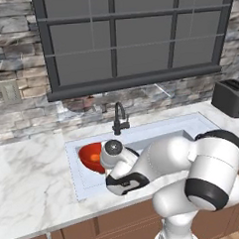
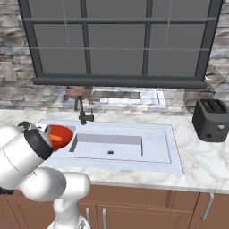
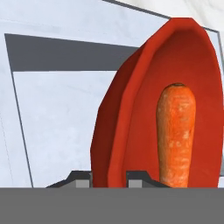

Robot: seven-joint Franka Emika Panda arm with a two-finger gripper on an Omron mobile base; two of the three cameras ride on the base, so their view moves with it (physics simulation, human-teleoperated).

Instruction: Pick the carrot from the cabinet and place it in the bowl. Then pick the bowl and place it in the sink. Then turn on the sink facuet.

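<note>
My gripper (image 3: 109, 177) is shut on the rim of the red bowl (image 3: 144, 109), which stands between the two finger tips. The carrot (image 3: 176, 131) lies inside the bowl. From the base views the bowl (image 1: 90, 159) (image 2: 61, 133) hangs tilted over the left end of the pale sink (image 1: 164, 134) (image 2: 120, 147), just in front of the black sink faucet (image 1: 119, 117) (image 2: 81, 110). An orange patch of carrot (image 1: 95, 156) shows in the bowl's hollow. My white forearm covers the bowl's right side. The cabinet is in view below the counter.
A black toaster (image 1: 229, 98) (image 2: 211, 120) stands on the marble counter (image 1: 30, 176) at the right. A stone wall and a large dark-framed window (image 1: 132, 36) rise behind the sink. Wooden drawer fronts run below the counter edge.
</note>
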